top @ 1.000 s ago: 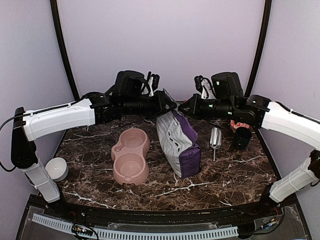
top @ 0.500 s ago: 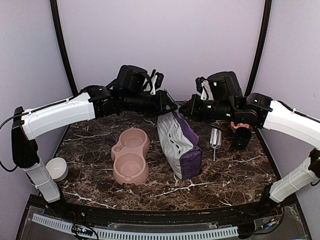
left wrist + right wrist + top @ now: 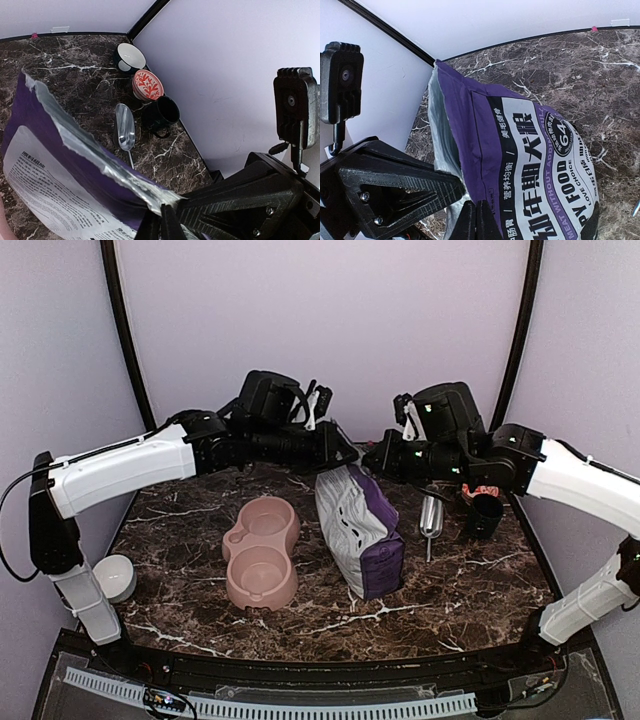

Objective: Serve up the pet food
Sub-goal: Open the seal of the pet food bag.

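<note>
Left fingers (image 3: 167, 227) and right fingers (image 3: 467, 225) each pinch the one bag (image 3: 358, 525) by its rim, closed. One double bowl (image 3: 262, 552) and one scoop (image 3: 431, 515) flank it.

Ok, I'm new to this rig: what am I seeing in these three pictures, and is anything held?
Two robot arms are bolted at the near edge of a marble table. The wide picture comes from a fixed camera above and behind them; the other two come from a camera on each wrist, looking past its own fingers. On the table are a purple-and-white food bag, a pink double bowl to its left, and a metal scoop and black mug to its right; a white bowl sits by the left arm's base. The left gripper and right gripper are each shut on the bag's open top edge, from opposite sides. No kibble shows; both bowl cups look empty.
</note>
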Robot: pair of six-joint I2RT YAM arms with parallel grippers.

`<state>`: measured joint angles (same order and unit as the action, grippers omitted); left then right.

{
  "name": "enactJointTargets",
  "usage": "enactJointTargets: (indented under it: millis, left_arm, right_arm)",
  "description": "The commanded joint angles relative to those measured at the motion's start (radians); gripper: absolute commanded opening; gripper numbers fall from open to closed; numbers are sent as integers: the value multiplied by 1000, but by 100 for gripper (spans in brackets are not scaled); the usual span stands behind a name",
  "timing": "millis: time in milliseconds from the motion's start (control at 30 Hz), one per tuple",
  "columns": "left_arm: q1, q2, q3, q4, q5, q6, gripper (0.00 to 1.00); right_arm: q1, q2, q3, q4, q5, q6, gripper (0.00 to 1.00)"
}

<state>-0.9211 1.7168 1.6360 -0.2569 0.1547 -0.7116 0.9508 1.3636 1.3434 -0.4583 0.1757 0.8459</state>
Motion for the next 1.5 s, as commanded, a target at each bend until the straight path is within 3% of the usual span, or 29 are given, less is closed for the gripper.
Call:
enactJointTargets:
  millis: [0,233,600,1000,1467]
  left_arm:
    - [5,13,31,-7,5,18,4]
    - [5,36,63,-22,-18,52,0]
    - [15,81,250,-211,-136,172,0]
    - [65,112,376,-299,-84,215,0]
    - [60,73,335,-345,-97,196,0]
  right_arm:
    - [22,-21,34,-47,10,-9,0]
    - [22,-21,25,-45,31,-23,0]
    - [22,45,148,-112,32,-25,0]
    - [23,56,203,-116,21,58,0]
    - [22,44,207,-147,124,34,0]
